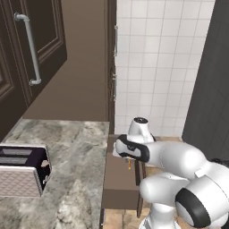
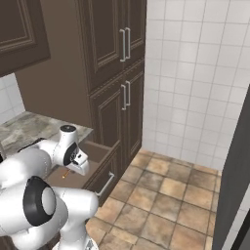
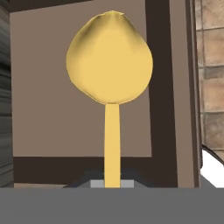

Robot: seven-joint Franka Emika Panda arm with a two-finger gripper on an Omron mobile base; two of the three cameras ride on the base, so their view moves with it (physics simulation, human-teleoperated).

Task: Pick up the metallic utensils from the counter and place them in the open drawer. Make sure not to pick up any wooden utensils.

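I've got the gripper clamped on the golden spoon by its handle, head pointing away from the cam. It hangs over the open drawer, not touching the bottom. From the left base cam the hand sits above the drawer, just beside the counter edge w/ a toaster on it.

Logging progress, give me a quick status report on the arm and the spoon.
Gripper shut on yellow spoon. Spoon hangs over the open drawer, not released. Nothing in the way.
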